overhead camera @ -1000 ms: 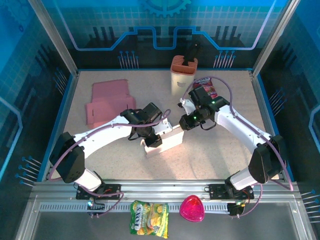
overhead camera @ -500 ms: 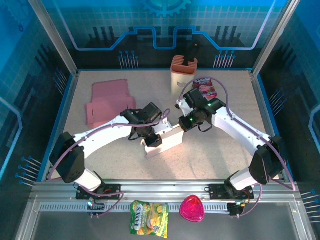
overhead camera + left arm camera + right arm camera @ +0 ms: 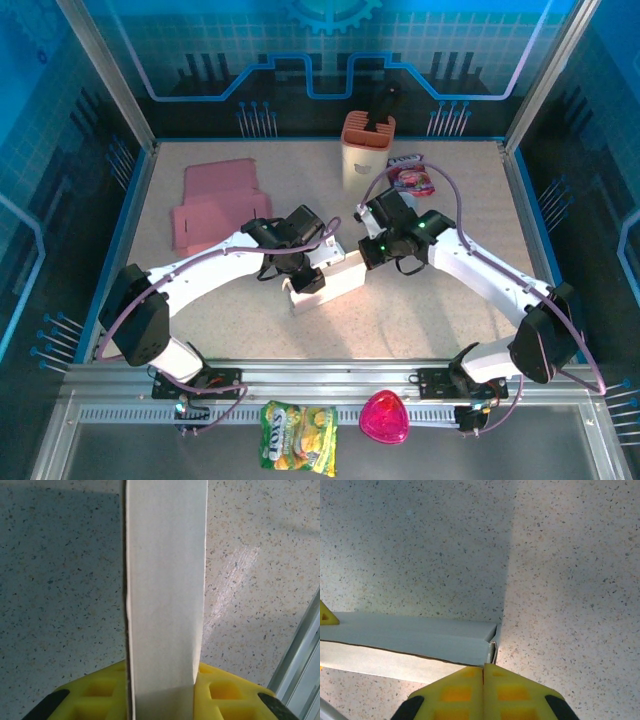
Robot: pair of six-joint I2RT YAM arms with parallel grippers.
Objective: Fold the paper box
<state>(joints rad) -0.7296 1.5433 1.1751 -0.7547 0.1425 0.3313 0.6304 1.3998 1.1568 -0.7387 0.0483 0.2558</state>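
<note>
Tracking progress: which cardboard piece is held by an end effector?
The white box at the centre, gripped by the left end effector; the pink sheets lie flat, untouched, at the back left.

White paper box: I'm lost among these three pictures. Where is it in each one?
Top external: the white paper box lies near the picture's centre.
Left wrist: it runs up the middle as a pale strip, clamped in the left hand.
Right wrist: it sits lower left, its end just above the shut right hand.
Shared landmark: the speckled tabletop under it.
</note>
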